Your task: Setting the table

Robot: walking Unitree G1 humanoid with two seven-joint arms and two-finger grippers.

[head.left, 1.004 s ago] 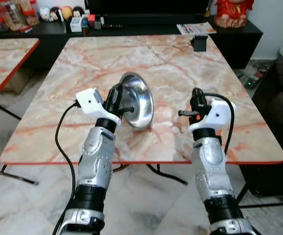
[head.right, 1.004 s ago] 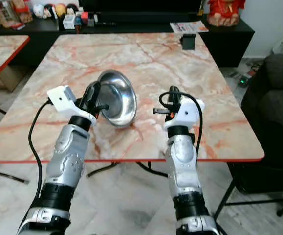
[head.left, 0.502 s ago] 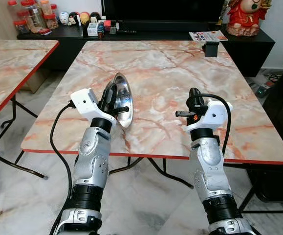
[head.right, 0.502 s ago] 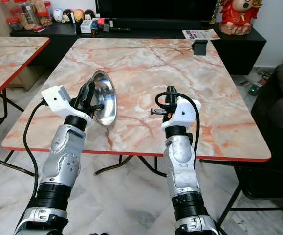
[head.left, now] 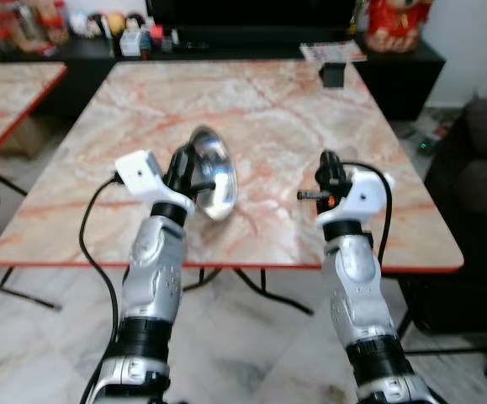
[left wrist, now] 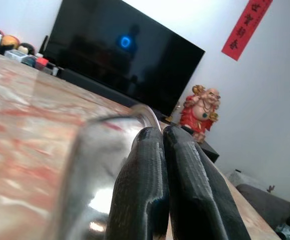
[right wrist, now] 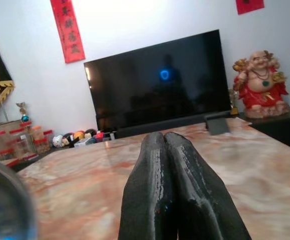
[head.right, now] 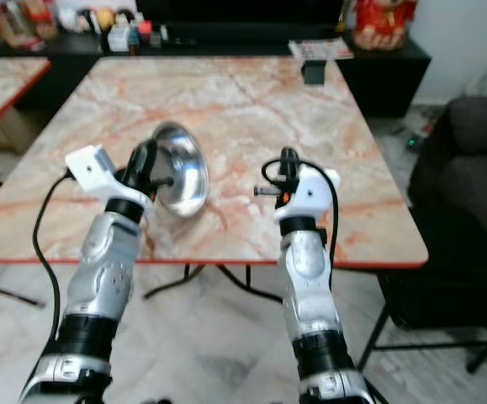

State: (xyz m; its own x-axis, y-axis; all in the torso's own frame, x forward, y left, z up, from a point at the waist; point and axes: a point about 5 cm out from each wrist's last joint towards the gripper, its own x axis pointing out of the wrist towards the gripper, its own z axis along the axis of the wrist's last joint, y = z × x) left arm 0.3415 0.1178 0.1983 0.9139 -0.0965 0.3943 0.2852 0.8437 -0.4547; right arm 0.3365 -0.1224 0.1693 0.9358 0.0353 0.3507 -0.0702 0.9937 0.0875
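A: What does the left gripper (head.left: 194, 171) hold?

B: Its fingers (left wrist: 152, 185) are pressed together on the rim of a steel bowl (head.left: 212, 172), carried tilted on edge over the near left part of the marble table (head.left: 268, 101).

A: And the right gripper (head.left: 325, 172)?

B: Its fingers (right wrist: 170, 190) meet with nothing between them; it hovers beside the bowl, apart from it.

A: Which step is this?

B: Apparently the bowl's placement. The next move calls for levelling the bowl, lowering it onto the tabletop, then releasing the rim.

Bowl (head.left: 212, 172) held over table (head.left: 268, 109) — left side.
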